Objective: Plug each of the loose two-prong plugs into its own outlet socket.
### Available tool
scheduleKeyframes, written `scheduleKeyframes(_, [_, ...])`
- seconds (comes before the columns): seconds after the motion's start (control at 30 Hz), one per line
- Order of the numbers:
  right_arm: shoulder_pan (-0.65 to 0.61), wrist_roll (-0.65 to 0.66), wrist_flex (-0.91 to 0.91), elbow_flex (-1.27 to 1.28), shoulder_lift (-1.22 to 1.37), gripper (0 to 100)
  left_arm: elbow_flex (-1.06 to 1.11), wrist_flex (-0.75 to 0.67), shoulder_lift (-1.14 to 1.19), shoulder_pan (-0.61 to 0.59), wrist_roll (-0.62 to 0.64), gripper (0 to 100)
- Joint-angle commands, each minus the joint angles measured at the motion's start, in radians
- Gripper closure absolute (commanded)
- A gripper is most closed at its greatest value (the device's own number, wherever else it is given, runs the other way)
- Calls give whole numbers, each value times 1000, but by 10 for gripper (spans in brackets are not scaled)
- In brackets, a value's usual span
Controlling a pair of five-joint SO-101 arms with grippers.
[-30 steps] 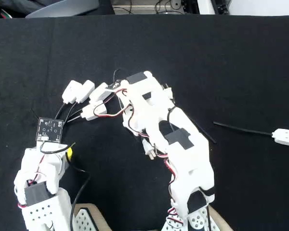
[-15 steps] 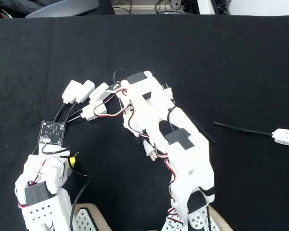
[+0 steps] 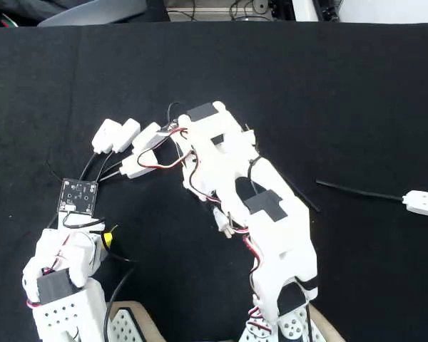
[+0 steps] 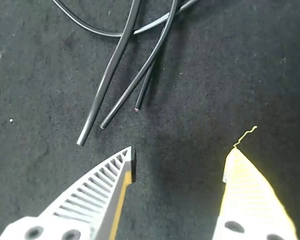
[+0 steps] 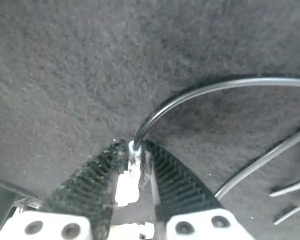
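Two arms stand side by side at the black desk [image 3: 357,92]. The left gripper [image 4: 182,152] hangs over the desk with its fingers spread wide, and the cut ends of several black cables [image 4: 115,60] lie just beyond the tips. A cluster of white blocks [image 3: 118,134] on black leads sits left of the middle. The right gripper [image 5: 134,147] is just beside that cluster, its fingers pinching a small white plug [image 5: 127,182] whose black cord [image 5: 215,86] curves away. A white outlet socket lies well apart at the right edge.

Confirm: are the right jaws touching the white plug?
Touching. The right wrist view shows both jaws pressed against the white plug with no gap, its black cord running out past their tips.
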Motion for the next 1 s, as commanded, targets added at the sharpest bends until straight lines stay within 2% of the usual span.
scheduleKeyframes(0.0, [2, 9, 8, -47, -7, 986, 19, 2, -6, 12, 0, 711])
scheduleKeyframes(0.23, [-3, 0, -38, -39, 1, 986, 19, 6, -6, 12, 0, 711])
scheduleKeyframes(0.37, [-3, -94, -112, -36, 19, 985, 19, 6, -6, 12, 0, 711])
scheduleKeyframes(0.57, [-48, -106, -135, -30, 50, 949, 19, 5, -6, 12, 0, 711])
scheduleKeyframes(0.83, [-69, -106, -86, -38, 48, 946, 19, 6, -6, 5, 0, 711])
scheduleKeyframes(0.97, [-61, -160, -87, -31, 15, 946, 19, 6, -6, 5, 0, 711])
